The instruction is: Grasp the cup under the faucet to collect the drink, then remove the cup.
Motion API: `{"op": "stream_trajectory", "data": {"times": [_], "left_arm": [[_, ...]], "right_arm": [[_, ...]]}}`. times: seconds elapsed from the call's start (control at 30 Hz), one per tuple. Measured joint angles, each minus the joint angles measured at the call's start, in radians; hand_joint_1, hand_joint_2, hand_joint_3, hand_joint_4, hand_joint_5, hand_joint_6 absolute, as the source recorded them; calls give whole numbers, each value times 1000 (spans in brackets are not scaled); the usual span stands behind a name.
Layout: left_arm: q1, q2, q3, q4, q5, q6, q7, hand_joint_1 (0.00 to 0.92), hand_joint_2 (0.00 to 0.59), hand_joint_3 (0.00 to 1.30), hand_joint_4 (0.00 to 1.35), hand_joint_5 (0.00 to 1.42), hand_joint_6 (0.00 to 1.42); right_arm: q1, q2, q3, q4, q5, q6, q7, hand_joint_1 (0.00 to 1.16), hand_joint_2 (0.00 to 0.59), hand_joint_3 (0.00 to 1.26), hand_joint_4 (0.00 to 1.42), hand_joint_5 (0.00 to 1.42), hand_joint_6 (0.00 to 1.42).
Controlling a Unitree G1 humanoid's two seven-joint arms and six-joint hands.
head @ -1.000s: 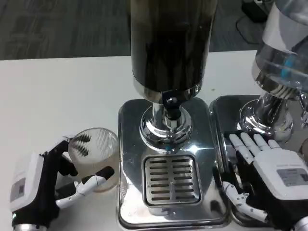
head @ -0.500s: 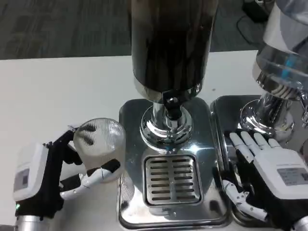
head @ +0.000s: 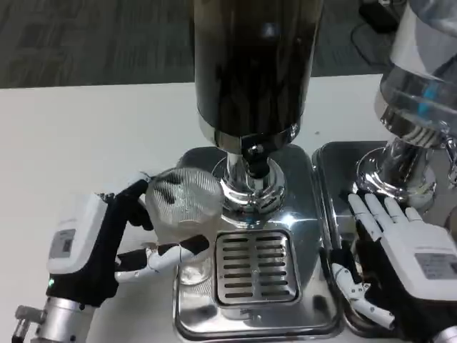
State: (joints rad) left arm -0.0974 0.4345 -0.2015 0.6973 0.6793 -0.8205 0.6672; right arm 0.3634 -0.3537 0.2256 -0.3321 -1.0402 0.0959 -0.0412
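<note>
Cup (head: 187, 204) sits gripped in the left hand (head: 107, 246), over the tray's left edge, short of the faucet (head: 255, 153). Next: carry it right, over the grille (head: 255, 266). Right hand (head: 400, 250) rests spread, holding nothing.

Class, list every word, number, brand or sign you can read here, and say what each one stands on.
No text can be read.
Left hand: grey label on its white back, too blurred to read.
Right hand: grey label on its white back, print too small to read.
</note>
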Motion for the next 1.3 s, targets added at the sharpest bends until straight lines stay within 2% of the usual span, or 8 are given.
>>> {"op": "stream_trajectory", "data": {"times": [0.17, 0.37, 0.77, 0.97, 1.13, 1.3], "left_arm": [[-44, 11, -45, 35, 29, -32, -11, 356, 158, 581, 653, 880, 900], [-101, 12, -86, 92, 44, -57, -13, 342, 155, 581, 653, 890, 900], [-219, -53, -177, 213, 109, -58, 21, 331, 151, 581, 653, 890, 900], [-242, -65, -209, 239, 114, -58, 38, 313, 149, 572, 647, 880, 876], [-248, -68, -223, 238, 115, -41, 38, 247, 117, 494, 552, 786, 695], [-247, -55, -225, 225, 113, -4, 24, 178, 84, 411, 479, 707, 600]], "right_arm": [[17, 35, 3, -31, -28, 33, -21, 111, 466, 9, 0, 0, 17], [39, 40, 5, -35, -34, 53, -22, 111, 467, 6, 0, 0, 17], [42, 49, 10, -54, -38, 65, -22, 111, 467, 6, 0, 0, 17], [43, 49, 10, -64, -38, 70, -22, 111, 467, 6, 0, 0, 17], [44, 46, 10, -65, -37, 70, -20, 115, 465, 5, 0, 0, 17], [42, 43, 10, -65, -31, 70, -19, 121, 463, 5, 0, 0, 17]]}}
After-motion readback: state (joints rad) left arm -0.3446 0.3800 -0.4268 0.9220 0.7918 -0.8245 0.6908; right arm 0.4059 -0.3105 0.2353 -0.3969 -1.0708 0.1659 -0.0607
